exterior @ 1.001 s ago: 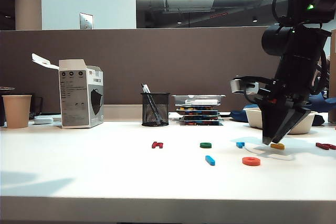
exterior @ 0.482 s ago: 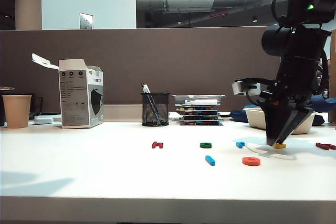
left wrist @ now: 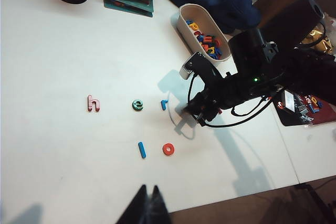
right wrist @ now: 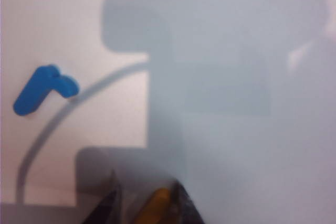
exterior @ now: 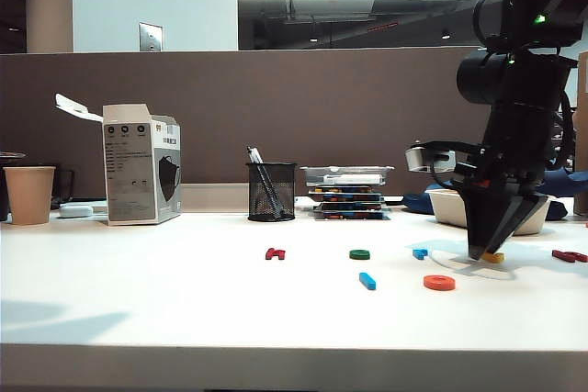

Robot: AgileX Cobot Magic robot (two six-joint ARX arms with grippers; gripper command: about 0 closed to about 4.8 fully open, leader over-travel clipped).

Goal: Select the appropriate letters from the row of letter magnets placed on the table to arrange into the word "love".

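Note:
On the white table (exterior: 184, 300) lie a dark red h (exterior: 275, 252), a green e (exterior: 359, 253) and a chunky blue piece (exterior: 420, 252). Nearer the front are the blue bar (exterior: 367, 280) and the orange ring (exterior: 439, 283). My right gripper (exterior: 482, 252) points down at the table with the yellow letter (right wrist: 155, 205) between its fingers. One finger (right wrist: 181, 205) is against the letter and a gap shows at the other, so the jaws are open. My left gripper (left wrist: 148, 195) is shut and empty, hovering over the table's near edge.
A mesh pen cup (exterior: 272, 190), a stack of trays (exterior: 347, 192), a white carton (exterior: 140, 164) and a paper cup (exterior: 29, 194) line the back in front of the brown partition. A white tub (left wrist: 185, 11) of spare letters stands behind the right arm. Red pieces (exterior: 570, 255) lie far right.
The right gripper has sunk a little onto the yellow letter and its jaws have narrowed around it. The left arm has not moved.

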